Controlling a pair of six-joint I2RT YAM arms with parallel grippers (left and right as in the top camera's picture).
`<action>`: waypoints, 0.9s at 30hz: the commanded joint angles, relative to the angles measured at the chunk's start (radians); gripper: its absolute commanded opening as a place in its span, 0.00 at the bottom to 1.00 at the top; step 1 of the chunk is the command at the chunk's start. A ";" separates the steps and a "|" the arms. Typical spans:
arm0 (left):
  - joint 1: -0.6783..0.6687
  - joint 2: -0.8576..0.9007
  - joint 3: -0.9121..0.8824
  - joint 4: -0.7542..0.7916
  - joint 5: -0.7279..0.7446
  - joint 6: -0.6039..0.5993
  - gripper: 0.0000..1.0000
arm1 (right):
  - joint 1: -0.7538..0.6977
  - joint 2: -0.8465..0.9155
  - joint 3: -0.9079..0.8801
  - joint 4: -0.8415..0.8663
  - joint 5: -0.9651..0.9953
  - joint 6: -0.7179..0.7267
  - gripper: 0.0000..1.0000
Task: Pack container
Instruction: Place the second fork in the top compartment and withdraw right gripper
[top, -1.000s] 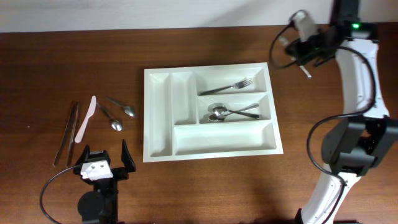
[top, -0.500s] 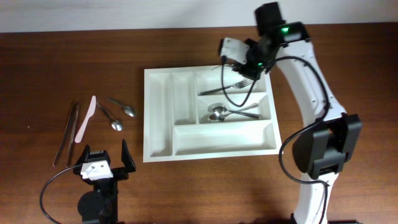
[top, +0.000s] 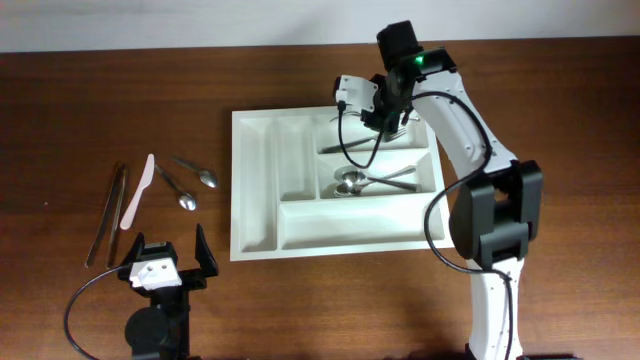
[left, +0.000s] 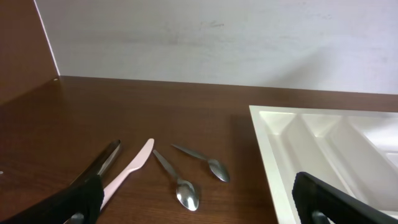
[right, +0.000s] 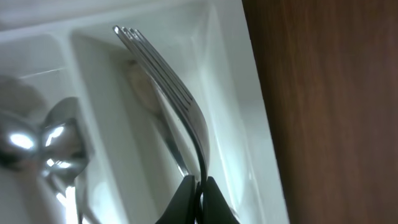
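Note:
The white container (top: 255, 248) lies in the middle of the table, with two narrow and three wide compartments. My right gripper (top: 385, 118) hangs over its top right compartment. In the right wrist view it (right: 200, 186) is shut on a metal fork (right: 168, 81), tines pointing away over the container's wall (right: 242, 93). Another fork (top: 345, 147) lies in that compartment. Spoons (top: 350, 183) lie in the middle right compartment and also show in the right wrist view (right: 56, 137). My left gripper (top: 167, 258) is open and empty at the front left.
Left of the container lie two spoons (top: 188, 200) (top: 205, 178), a pink knife (top: 137, 190) and dark tongs (top: 108, 212). The left wrist view shows the spoons (left: 186, 194) (left: 217, 169), the knife (left: 127, 171), the tongs (left: 99, 163) and the container's rim (left: 267, 155).
My right arm has swung left from beyond the container's right side to over its top right compartment. The left arm has not moved.

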 joint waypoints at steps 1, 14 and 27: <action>0.005 -0.009 -0.006 0.004 0.011 0.012 0.99 | -0.010 0.043 0.000 0.021 0.002 0.055 0.04; 0.005 -0.009 -0.006 0.004 0.011 0.012 0.99 | -0.010 0.108 0.000 0.013 0.001 0.085 0.53; 0.005 -0.009 -0.006 0.004 0.011 0.012 0.99 | -0.032 0.033 0.217 0.011 0.108 0.462 0.72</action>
